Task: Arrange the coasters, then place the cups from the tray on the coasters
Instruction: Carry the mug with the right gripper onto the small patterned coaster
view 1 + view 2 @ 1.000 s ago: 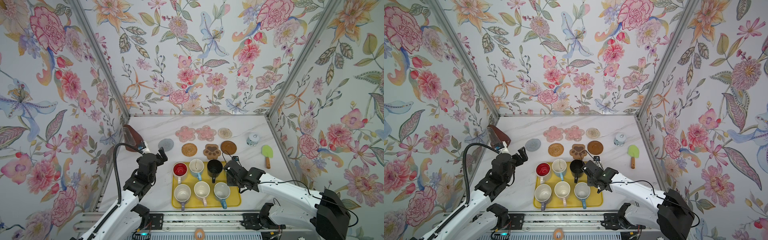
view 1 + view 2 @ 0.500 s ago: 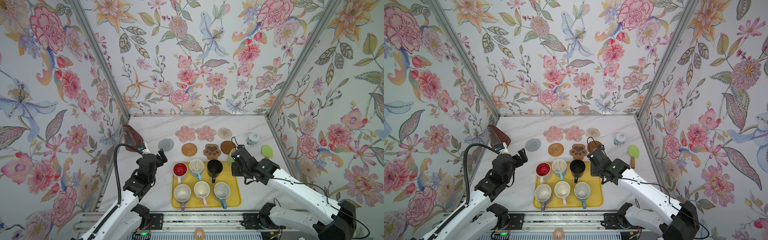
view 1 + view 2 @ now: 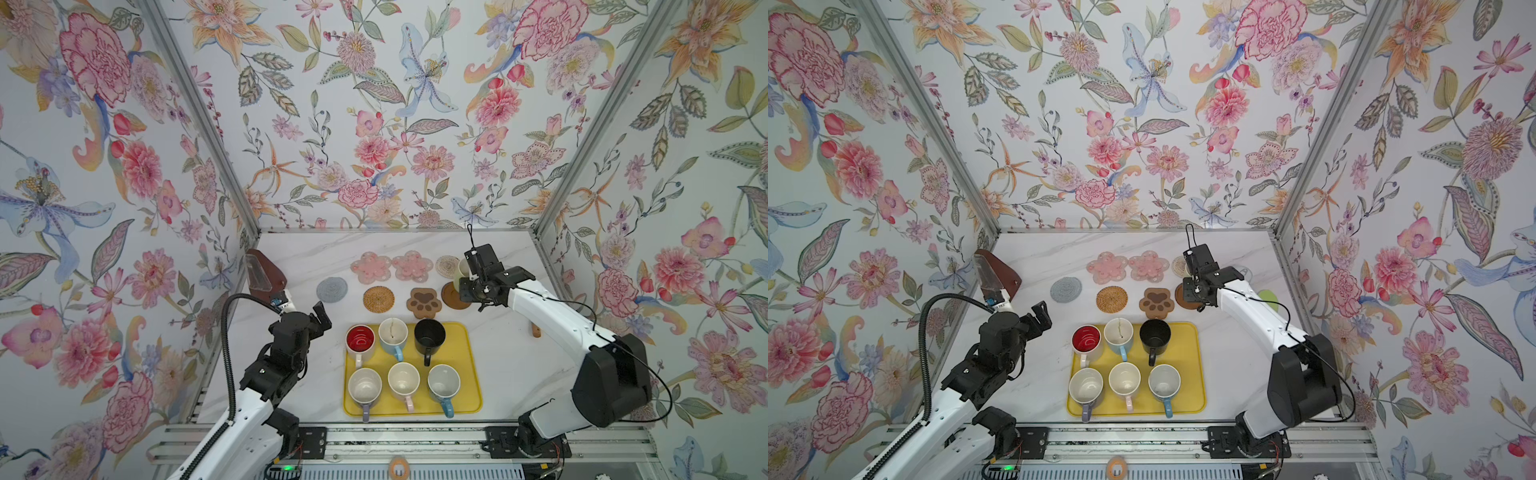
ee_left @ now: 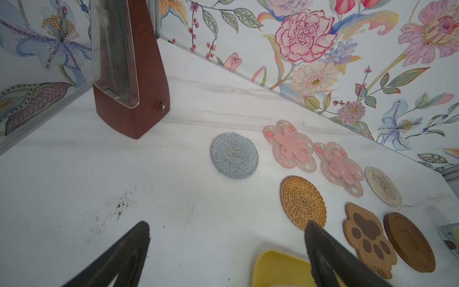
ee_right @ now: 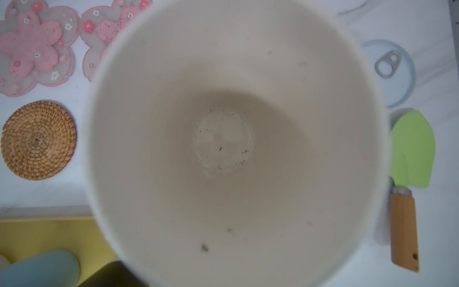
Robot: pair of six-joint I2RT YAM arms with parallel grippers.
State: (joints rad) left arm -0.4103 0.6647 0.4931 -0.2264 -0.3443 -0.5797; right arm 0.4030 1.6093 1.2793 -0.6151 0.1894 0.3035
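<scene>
Floral-papered walls (image 3: pixel 374 124) enclose a white marble tabletop (image 3: pixel 511 374), evenly lit.

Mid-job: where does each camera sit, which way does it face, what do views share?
Top views: high at the front, looking down on tray and coasters; both arms show.
Left wrist: on the left arm, facing metronome and coasters; left gripper's open jaws show.
Right wrist: looks straight down into the light green mug; no jaws visible.
Shared: the rattan coaster is in all.

Six cups (image 3: pixel 392 330) stand in two rows on the tray (image 3: pixel 467 345), lower centre; coasters (image 3: pixel 378 298) lie above it, with a metronome (image 3: pixel 266 276) to their left.
</scene>
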